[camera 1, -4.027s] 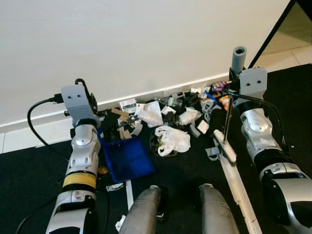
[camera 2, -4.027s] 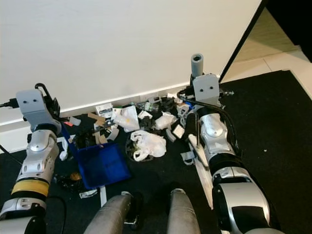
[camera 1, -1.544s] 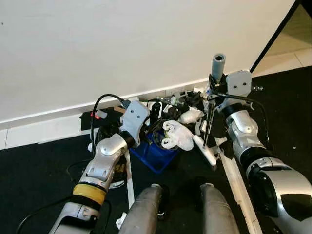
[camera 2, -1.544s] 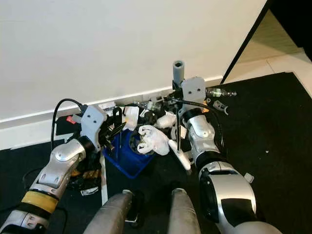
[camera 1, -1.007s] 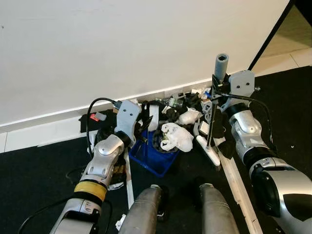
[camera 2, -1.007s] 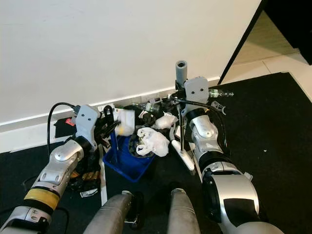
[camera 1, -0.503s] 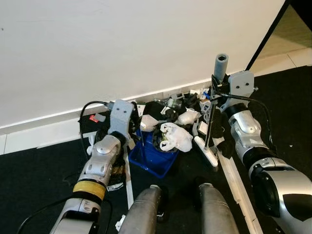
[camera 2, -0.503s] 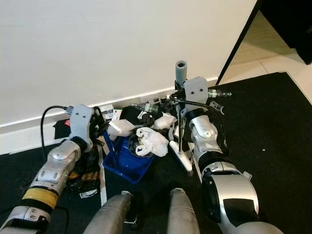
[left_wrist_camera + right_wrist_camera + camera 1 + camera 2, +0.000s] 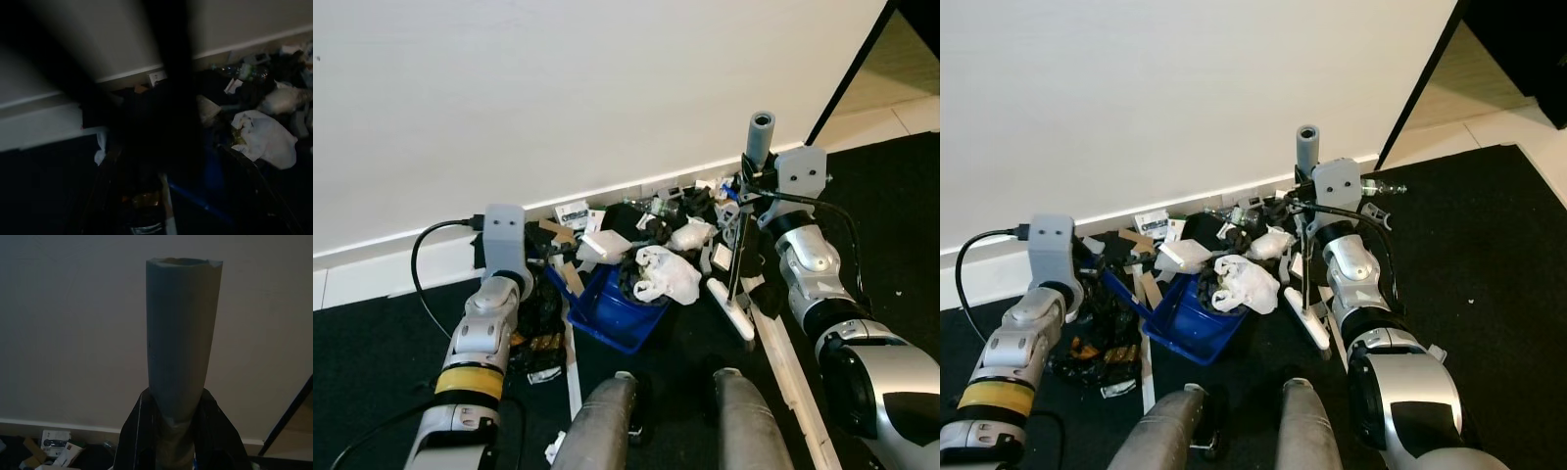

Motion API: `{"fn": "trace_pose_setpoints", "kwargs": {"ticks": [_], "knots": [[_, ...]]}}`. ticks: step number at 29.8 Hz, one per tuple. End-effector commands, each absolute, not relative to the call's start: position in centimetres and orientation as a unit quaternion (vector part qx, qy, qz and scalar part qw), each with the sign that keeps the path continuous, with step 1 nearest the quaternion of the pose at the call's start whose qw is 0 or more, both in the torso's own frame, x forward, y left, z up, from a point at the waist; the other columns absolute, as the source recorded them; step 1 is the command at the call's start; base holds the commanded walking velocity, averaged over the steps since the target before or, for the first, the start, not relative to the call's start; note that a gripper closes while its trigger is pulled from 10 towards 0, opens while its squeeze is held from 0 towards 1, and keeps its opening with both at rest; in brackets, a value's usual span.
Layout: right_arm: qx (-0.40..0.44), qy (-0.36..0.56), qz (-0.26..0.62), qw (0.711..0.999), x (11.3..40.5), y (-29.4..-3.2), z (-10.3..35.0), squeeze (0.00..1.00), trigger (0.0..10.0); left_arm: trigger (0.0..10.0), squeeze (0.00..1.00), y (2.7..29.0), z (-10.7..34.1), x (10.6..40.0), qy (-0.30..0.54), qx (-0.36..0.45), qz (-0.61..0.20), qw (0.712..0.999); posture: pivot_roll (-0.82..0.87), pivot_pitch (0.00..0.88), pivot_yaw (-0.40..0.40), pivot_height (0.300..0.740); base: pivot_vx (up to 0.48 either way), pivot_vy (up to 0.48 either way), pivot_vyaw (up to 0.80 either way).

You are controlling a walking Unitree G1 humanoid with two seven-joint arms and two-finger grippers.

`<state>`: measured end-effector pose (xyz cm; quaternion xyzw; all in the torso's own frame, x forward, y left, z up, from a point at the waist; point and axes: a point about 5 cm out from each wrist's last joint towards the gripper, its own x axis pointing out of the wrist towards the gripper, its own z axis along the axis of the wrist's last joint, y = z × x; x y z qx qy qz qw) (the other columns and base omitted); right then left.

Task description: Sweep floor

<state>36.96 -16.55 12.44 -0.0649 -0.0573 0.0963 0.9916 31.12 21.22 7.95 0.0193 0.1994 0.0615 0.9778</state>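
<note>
Up close, tool around broom grip

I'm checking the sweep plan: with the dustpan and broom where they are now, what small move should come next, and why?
Probably a short broom stroke toward the blue dustpan. The right gripper is shut on the broom handle, the broom head rests beside the white plastic bag at the pan's edge, and litter lies along the wall behind it.

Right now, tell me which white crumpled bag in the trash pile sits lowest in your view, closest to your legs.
The largest white plastic bag, resting at the blue dustpan's edge. The smaller crumpled bag lies beyond it, nearer the wall.
</note>
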Motion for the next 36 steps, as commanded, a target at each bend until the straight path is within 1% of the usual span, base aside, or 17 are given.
{"fn": "trace_pose_setpoints", "kwargs": {"ticks": [1, 3, 12, 15, 16, 17, 20, 21, 23, 25, 29, 31, 32, 33, 34, 35, 36], "knots": [[-0.061, -0.057, 0.094, 0.992, 36.7, -16.6, 12.1, 0.00, 10.0, 10.0, 0.00, 21.1, 7.2, 30.6, 0.222, -0.002, 0.073, 0.972, 0.06, 0.214, 0.057, 0.740, 0.000, 0.000, 0.00], [-0.061, -0.056, 0.093, 0.992, 36.7, -16.6, 12.0, 0.00, 10.0, 10.0, 0.00, 20.3, 8.2, 31.3, 0.216, -0.068, 0.093, 0.970, 0.06, 0.215, 0.057, 0.740, 0.000, 0.000, 0.00], [-0.061, -0.053, 0.090, 0.993, 36.6, -16.7, 11.8, 0.00, 10.0, 10.0, 0.00, 19.2, 9.9, 31.7, 0.213, -0.136, 0.143, 0.957, 0.06, 0.216, 0.060, 0.740, 0.000, 0.000, 0.00], [-0.061, -0.053, 0.090, 0.993, 36.6, -16.8, 11.8, 0.00, 10.0, 10.0, 0.00, 19.4, 10.9, 31.6, 0.202, -0.126, 0.172, 0.956, 0.07, 0.216, 0.061, 0.740, 0.000, 0.000, 0.00], [-0.061, -0.052, 0.089, 0.993, 36.5, -16.8, 11.8, 0.00, 10.0, 10.0, 0.00, 19.6, 11.4, 31.5, 0.198, -0.113, 0.186, 0.956, 0.07, 0.216, 0.061, 0.740, 0.000, 0.000, 0.00], [-0.060, -0.051, 0.089, 0.993, 36.5, -16.8, 11.7, 0.00, 10.0, 10.0, 0.00, 19.9, 12.0, 31.2, 0.197, -0.066, 0.209, 0.956, 0.08, 0.217, 0.059, 0.740, 0.000, 0.000, 0.00], [-0.060, -0.051, 0.089, 0.993, 36.5, -16.7, 11.7, 0.00, 10.0, 10.0, 0.00, 20.0, 12.2, 31.0, 0.197, -0.050, 0.215, 0.955, 0.08, 0.217, 0.059, 0.740, 0.000, 0.000, 0.00], [-0.060, -0.050, 0.090, 0.993, 36.5, -16.6, 11.7, 0.00, 10.0, 10.0, 0.00, 20.4, 12.0, 30.6, 0.200, -0.032, 0.248, 0.947, 0.08, 0.216, 0.058, 0.740, 0.000, 0.000, 0.00], [-0.059, -0.050, 0.091, 0.993, 36.5, -16.5, 11.7, 0.00, 10.0, 9.6, 0.00, 20.7, 11.7, 30.3, 0.206, -0.028, 0.268, 0.941, 0.07, 0.217, 0.057, 0.740, 0.000, 0.000, 0.00], [-0.059, -0.050, 0.092, 0.993, 36.5, -16.5, 11.7, 0.00, 10.0, 9.6, 0.00, 20.8, 11.6, 30.2, 0.209, -0.028, 0.272, 0.939, 0.07, 0.217, 0.057, 0.740, 0.000, 0.000, 0.00], [-0.060, -0.050, 0.092, 0.993, 36.5, -16.6, 11.6, 0.00, 10.0, 7.0, 0.00, 20.6, 11.3, 29.8, 0.225, -0.038, 0.280, 0.933, 0.07, 0.214, 0.058, 0.740, 0.000, 0.000, 0.00], [-0.060, -0.050, 0.092, 0.993, 36.5, -16.6, 11.6, 0.00, 10.0, 7.0, 0.00, 20.6, 11.3, 29.8, 0.225, -0.038, 0.280, 0.933, 0.07, 0.214, 0.058, 0.740, 0.000, 0.000, 0.00], [-0.060, -0.049, 0.092, 0.993, 36.5, -16.6, 11.6, 0.00, 10.0, 5.3, 0.00, 20.7, 11.2, 29.6, 0.230, -0.041, 0.286, 0.929, 0.07, 0.213, 0.059, 0.740, 0.000, 0.000, 0.00], [-0.060, -0.049, 0.092, 0.993, 36.5, -16.6, 11.6, 0.00, 10.0, 5.3, 0.00, 20.7, 11.2, 29.6, 0.230, -0.041, 0.286, 0.929, 0.07, 0.213, 0.059, 0.740, 0.000, 0.000, 0.00], [-0.061, -0.049, 0.091, 0.993, 36.5, -16.7, 11.6, 0.00, 10.0, 4.3, 0.00, 20.7, 11.1, 29.4, 0.236, -0.046, 0.291, 0.926, 0.07, 0.213, 0.058, 0.740, 0.000, 0.000, 0.00], [-0.061, -0.048, 0.091, 0.993, 36.5, -16.7, 11.5, 0.00, 10.0, 1.4, 0.00, 20.7, 11.0, 29.1, 0.243, -0.051, 0.298, 0.922, 0.07, 0.212, 0.059, 0.740, 0.000, 0.000, 0.00], [-0.061, -0.048, 0.091, 0.993, 36.5, -16.7, 11.5, 0.00, 10.0, 1.4, 0.00, 20.7, 11.0, 29.1, 0.243, -0.051, 0.298, 0.922, 0.07, 0.212, 0.059, 0.740, 0.000, 0.000, 0.00]]}}
